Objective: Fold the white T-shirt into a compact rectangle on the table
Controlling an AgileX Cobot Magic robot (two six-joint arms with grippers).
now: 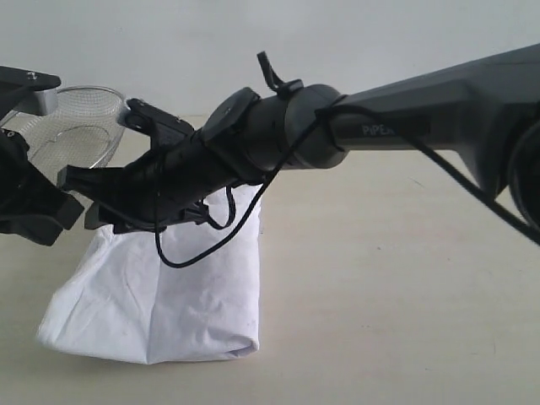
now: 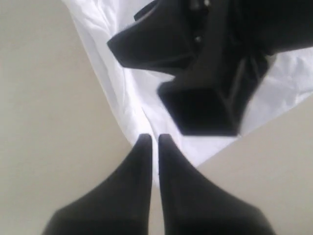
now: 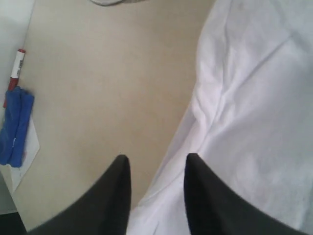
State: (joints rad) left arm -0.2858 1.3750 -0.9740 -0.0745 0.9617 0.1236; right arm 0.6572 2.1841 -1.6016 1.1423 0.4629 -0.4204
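While the right gripper (image 3: 156, 164) hung jaws apart and the left gripper (image 2: 152, 139) had them together, we saw the white T-shirt (image 1: 169, 295) lying long axis front-back, narrowing farther back.

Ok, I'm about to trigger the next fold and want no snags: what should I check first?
1. Right claw open: jaws apart above the white T-shirt edge. Ok.
2. Left claw free of cloth: shut at the shirt's edge, pinch unclear. Cannot tell.
3. Shirt a neat rectangle: outline tapers, one lower corner flares out. Not ok.
4. Cable loop clear of shirt: dangles in front of it, contact unclear. Cannot tell.
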